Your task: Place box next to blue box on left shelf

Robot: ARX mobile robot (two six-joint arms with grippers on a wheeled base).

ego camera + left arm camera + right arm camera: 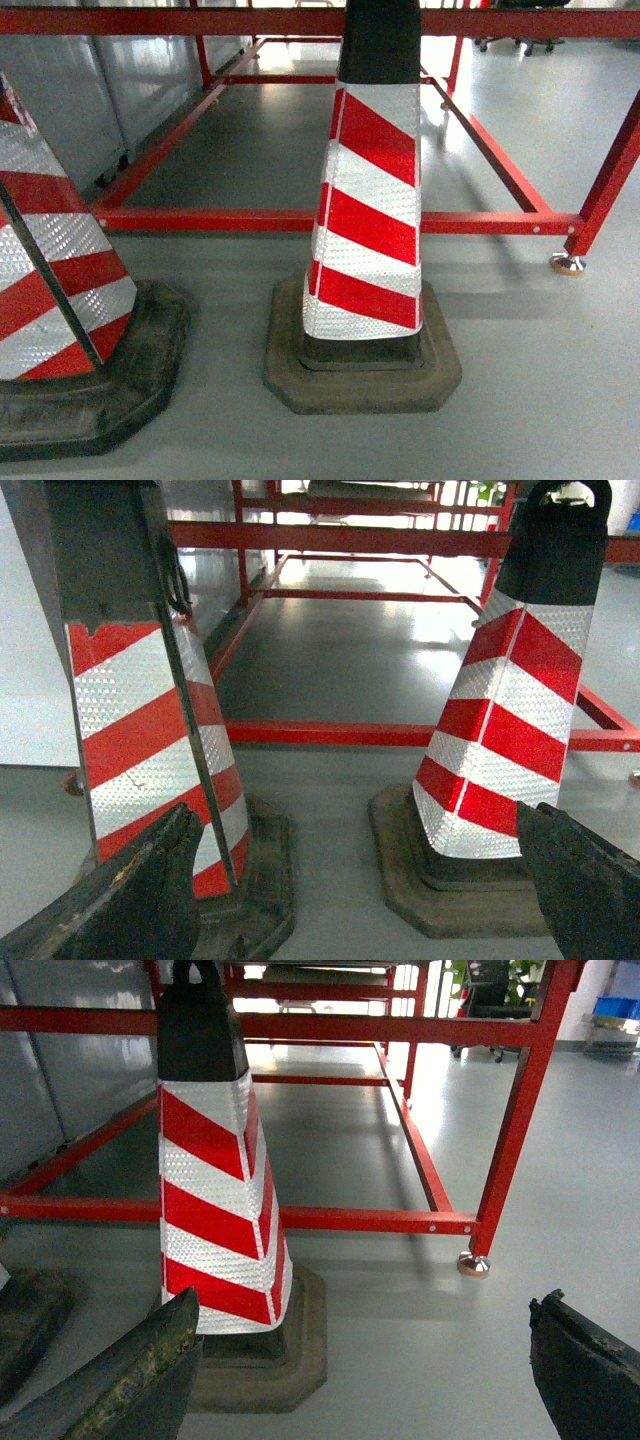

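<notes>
Both the left claw [360, 880] and right claw [365, 1360] hang wide and hold nothing, since only striped cones [365, 200] and a red frame [300, 220] show, no box.

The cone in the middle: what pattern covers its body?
Diagonal red and white reflective stripes on the cone, clearest in the head view.
</notes>
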